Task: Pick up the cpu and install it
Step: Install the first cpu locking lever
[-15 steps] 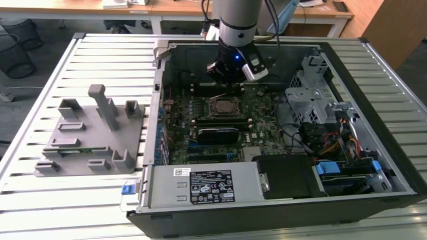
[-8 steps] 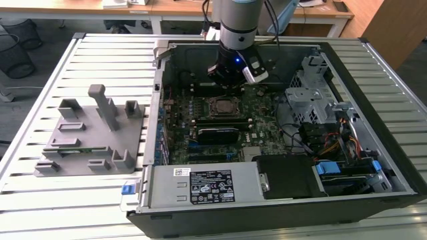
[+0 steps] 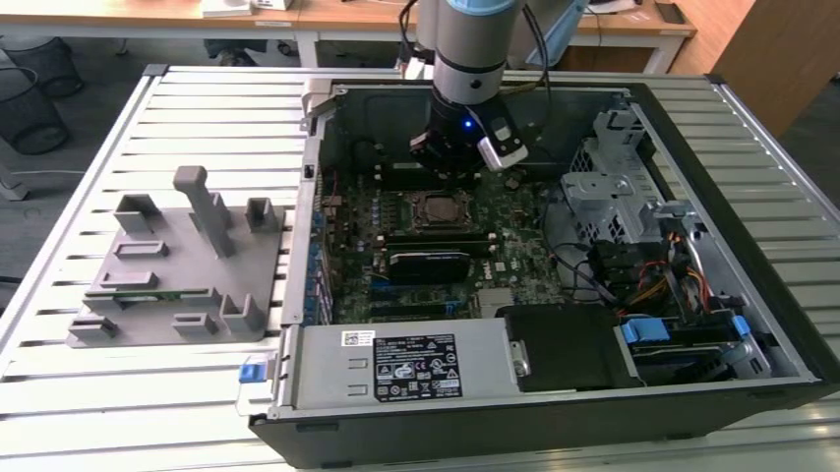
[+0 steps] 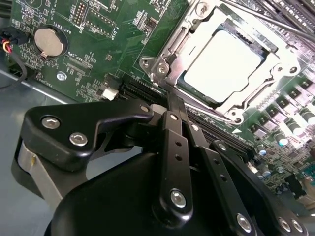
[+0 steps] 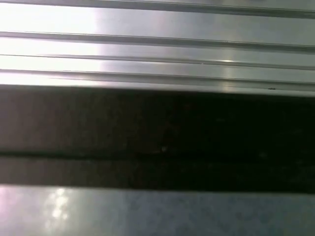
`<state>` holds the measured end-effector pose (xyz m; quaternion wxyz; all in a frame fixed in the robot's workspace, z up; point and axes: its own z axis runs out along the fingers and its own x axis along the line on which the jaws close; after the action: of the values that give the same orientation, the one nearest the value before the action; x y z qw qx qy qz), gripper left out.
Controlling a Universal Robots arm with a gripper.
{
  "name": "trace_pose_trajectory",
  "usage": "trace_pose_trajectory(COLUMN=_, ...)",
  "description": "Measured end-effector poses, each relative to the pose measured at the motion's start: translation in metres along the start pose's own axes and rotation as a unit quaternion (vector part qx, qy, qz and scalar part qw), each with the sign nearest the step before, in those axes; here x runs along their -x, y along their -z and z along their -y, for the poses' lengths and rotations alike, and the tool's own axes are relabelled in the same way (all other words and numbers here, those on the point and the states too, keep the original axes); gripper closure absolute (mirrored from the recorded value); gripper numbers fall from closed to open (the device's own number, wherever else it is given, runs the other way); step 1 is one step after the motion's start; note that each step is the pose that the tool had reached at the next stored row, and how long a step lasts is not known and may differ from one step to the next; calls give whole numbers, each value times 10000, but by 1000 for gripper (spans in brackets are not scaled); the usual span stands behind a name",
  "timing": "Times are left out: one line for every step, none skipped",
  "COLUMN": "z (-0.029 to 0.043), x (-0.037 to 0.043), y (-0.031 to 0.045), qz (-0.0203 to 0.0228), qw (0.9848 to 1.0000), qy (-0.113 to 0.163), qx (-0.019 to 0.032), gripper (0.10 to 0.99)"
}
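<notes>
Exterior view: an open black computer case [image 3: 552, 433] lies on its side on a ribbed metal tabletop [image 3: 210, 98]. The robot arm [image 3: 469, 49] reaches straight down into the case, and its gripper [image 3: 450, 169] hangs over the green motherboard [image 3: 512, 211], just beyond the square socket [image 3: 431, 209] as this camera sees it. The cpu [image 3: 431, 208] shows as a small square inside the socket frame. At the exterior view's left, right beside the case, a grey plastic fixture block [image 3: 177, 265] stands on the tabletop. A silver power supply [image 3: 393, 366] fills the near edge of the case, and a bundle of cables [image 3: 656, 285] sits at the exterior view's right.

Second wrist view: the cpu [image 4: 222, 66], its bright silvery-white top glaring, lies flat within the metal frame of the socket [image 4: 162, 66]. The black linkages of the gripper [image 4: 173, 105] converge near the socket's corner; the fingers look drawn together and hold nothing. A round coin battery [image 4: 49, 41] sits on the motherboard [image 4: 98, 29].

First wrist view: pale ribbed metal slats [image 5: 157, 49] run across, with a dark band [image 5: 157, 137] beside them.
</notes>
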<state>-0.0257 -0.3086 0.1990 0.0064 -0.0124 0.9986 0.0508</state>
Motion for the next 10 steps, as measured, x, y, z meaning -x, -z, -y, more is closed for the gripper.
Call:
trace_pose_trajectory(z=1, x=2, y=-7, qz=0, qw=10000, qy=0, qx=0, gripper=980)
trace_pose_trajectory(z=1, x=2, y=-9, qz=0, qw=10000, qy=-1, qx=-1, gripper=980)
trace_pose_trajectory(z=1, x=2, y=-9, qz=0, qw=10000, qy=-1, qx=-1, gripper=980)
trace_pose_trajectory(z=1, x=3, y=-9, qz=0, qw=10000, qy=-1, qx=-1, gripper=980)
trace_pose_trajectory(z=1, x=3, y=-2, qz=-1, qw=10000, qy=0, qx=-2, gripper=980)
trace_pose_trajectory(z=-1, x=3, y=10, qz=0, qw=10000, qy=0, qx=0, gripper=980)
trace_pose_trajectory(z=-2, x=4, y=21, qz=0, qw=10000, qy=0, qx=0, gripper=980)
trace_pose_trajectory(z=-3, x=4, y=27, qz=0, qw=10000, qy=0, qx=-1, gripper=980)
trace_pose_trajectory(z=-4, x=5, y=26, qz=1, qw=10000, qy=1, qx=-6, gripper=980)
trace_pose_trajectory(z=-3, x=4, y=26, qz=0, qw=10000, qy=0, qx=-28, gripper=980)
